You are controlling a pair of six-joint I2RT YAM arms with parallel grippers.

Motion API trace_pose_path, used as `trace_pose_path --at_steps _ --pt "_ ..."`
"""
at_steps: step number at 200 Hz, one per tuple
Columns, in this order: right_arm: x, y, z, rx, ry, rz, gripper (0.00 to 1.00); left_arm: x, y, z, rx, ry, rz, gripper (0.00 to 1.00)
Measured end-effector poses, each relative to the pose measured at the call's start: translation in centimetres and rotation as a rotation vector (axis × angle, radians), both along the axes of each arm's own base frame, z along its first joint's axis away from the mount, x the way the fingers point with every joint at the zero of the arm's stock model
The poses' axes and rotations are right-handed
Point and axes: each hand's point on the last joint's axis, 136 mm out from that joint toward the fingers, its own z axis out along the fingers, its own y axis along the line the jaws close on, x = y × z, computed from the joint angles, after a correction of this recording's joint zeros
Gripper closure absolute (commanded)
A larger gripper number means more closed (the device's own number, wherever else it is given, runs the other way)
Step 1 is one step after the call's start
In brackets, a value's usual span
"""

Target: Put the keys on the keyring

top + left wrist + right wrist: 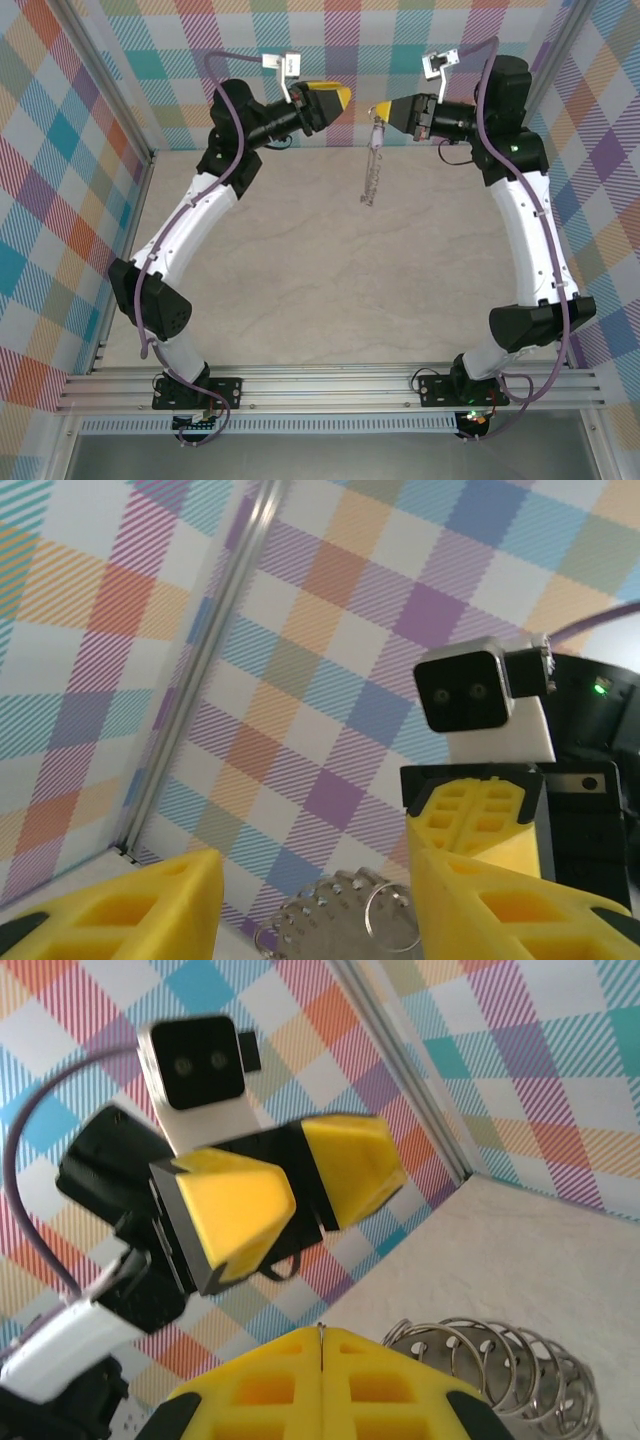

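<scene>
The keyring is a grey metal plate with small wire rings along its edge. It hangs straight down from my right gripper, which is shut on its top, high above the table. The pale top end of the plate sits, just under those fingertips. In the right wrist view a thin metal edge shows between the closed pads of the right gripper, and the keyring coils to the right. My left gripper faces it a short gap away, open. The keyring shows beyond the left gripper.
Plaid walls close the table on the left, back and right. A metal corner post runs down the wall. Both arms arch up to the back of the cell.
</scene>
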Motion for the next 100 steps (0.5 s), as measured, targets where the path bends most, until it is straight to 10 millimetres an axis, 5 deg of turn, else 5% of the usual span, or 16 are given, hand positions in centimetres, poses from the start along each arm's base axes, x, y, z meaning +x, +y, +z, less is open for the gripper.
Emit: trace_pose_path --at_steps 39,100 --pt "-0.9 0.2 -1.2 -0.056 0.007 0.076 1.0 -1.9 -0.5 -0.4 0.085 -0.052 -0.083 0.68" --pt "-0.5 0.6 -3.1 -0.073 0.07 0.123 1.0 -3.9 -1.3 -1.8 0.145 -0.034 -0.218 0.68"
